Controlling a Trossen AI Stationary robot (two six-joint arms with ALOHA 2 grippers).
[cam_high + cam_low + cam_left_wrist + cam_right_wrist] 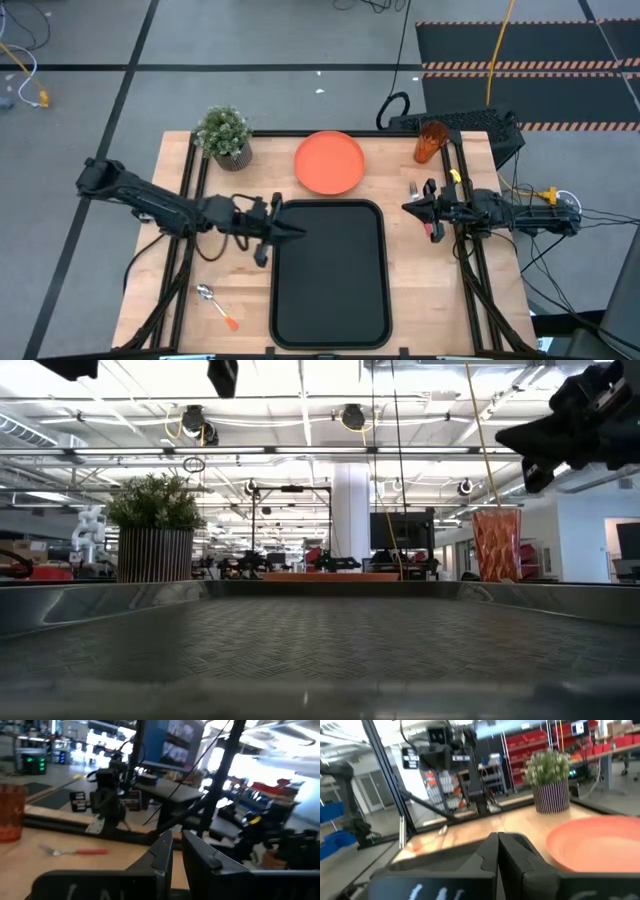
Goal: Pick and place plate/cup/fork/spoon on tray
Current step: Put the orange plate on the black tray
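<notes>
The black tray (330, 275) lies in the middle of the table with nothing on it. Beyond its far edge, the orange plate (329, 162) rests flat on the table. The amber cup (431, 141) stands upright at the far right. The fork (433, 230) lies on the table right of the tray, partly under my right gripper (406, 207), which hangs shut above it. The spoon (215, 303) lies near the front left corner. My left gripper (300, 232) points level over the tray's left rim, and a narrow gap shows between its fingers (162, 852), with nothing in it.
A potted green plant (224, 133) stands at the far left corner, left of the plate. Dark rails run along both sides of the table under the arms. Cables and a black device lie beyond the table's far right corner.
</notes>
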